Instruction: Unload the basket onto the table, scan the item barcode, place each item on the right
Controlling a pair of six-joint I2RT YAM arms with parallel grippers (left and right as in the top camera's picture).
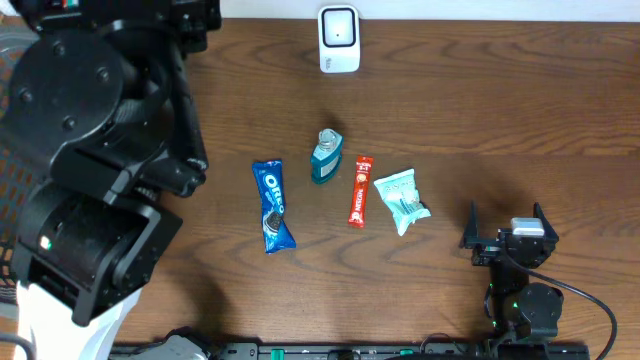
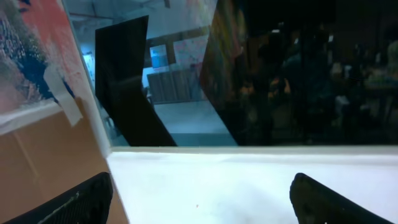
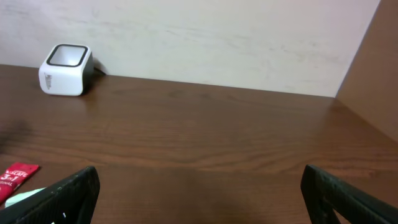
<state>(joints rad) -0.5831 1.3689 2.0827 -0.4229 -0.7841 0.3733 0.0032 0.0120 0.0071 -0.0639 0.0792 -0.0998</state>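
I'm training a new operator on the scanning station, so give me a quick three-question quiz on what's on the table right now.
1. True or false: the red stick sachet lies between the small teal bottle and the pale mint crinkled packet.
2. Which lies farthest left on the dark wooden table? A) blue Oreo cookie packet B) teal bottle C) mint packet
3. Fill in: the right tool is ___ and holds nothing.
Key: 1 true; 2 A; 3 open.

The dark wooden tabletop [image 1: 480,110] carried a white barcode scanner [image 1: 339,40] at 12 o'clock. Near centre sat a teal bottle [image 1: 325,157], with an Oreo packet [image 1: 271,206] at its 8 o'clock and a red 3-in-1 sachet [image 1: 360,191] and a pale pouch [image 1: 402,200] at its 4 o'clock.
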